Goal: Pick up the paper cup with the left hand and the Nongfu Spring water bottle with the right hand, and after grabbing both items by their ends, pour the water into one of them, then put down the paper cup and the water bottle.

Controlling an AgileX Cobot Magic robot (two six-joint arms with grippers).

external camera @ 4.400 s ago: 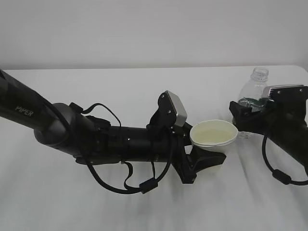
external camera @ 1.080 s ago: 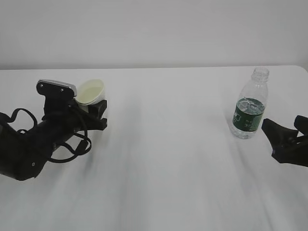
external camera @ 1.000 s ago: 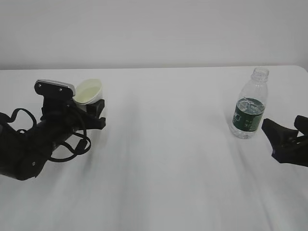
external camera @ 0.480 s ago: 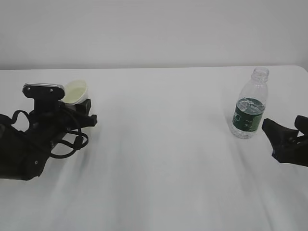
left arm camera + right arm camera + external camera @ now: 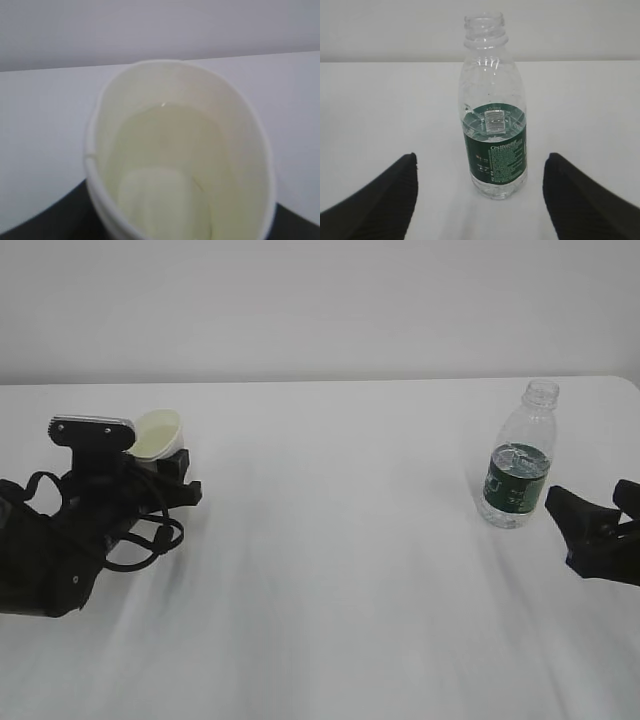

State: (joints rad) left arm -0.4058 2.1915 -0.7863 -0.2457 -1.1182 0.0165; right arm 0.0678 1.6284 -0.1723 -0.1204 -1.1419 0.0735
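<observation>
At the far left of the bench (image 5: 330,540), the paper cup (image 5: 158,433) sits gripped in the left hand (image 5: 170,472), which hides its bottom half. Some water (image 5: 165,150) lies inside. Over on the right, the water bottle (image 5: 518,455) stands upright and free, just ahead of the right hand (image 5: 590,530), spread wide and cut off by the edge.
</observation>
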